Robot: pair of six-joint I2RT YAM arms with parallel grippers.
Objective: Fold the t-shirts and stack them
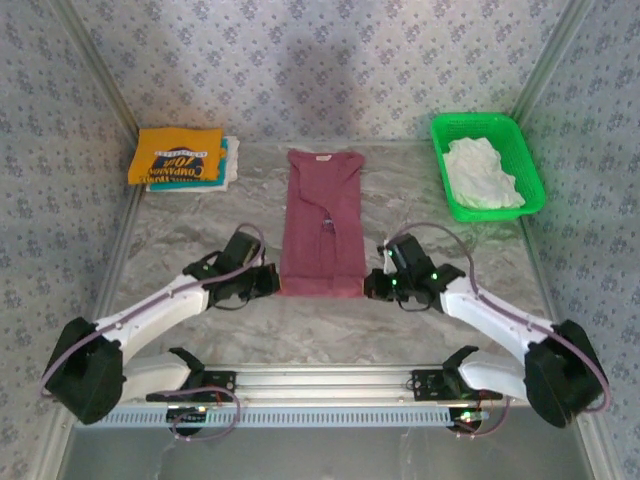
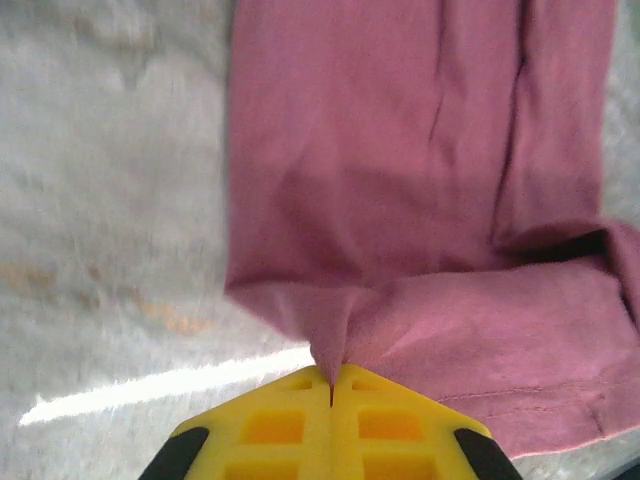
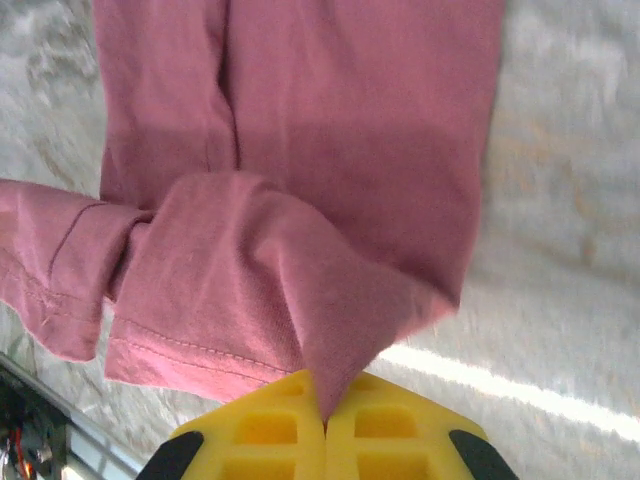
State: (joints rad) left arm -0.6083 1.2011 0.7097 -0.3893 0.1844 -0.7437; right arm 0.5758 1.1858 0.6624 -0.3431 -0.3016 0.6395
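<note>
Hem of maroon t-shirt (image 1: 322,225): left end effector (image 2: 331,378), right end effector (image 3: 325,405) clamping it; I am planning a level lift.

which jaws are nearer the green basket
Right. The right jaws clamp the maroon shirt at its near right corner, left of the green basket; the left jaws clamp its near left corner, farther from the basket.

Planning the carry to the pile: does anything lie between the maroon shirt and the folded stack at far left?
Nothing visible: only bare table lies between the maroon shirt and the stack. The basket sits far right.
</note>
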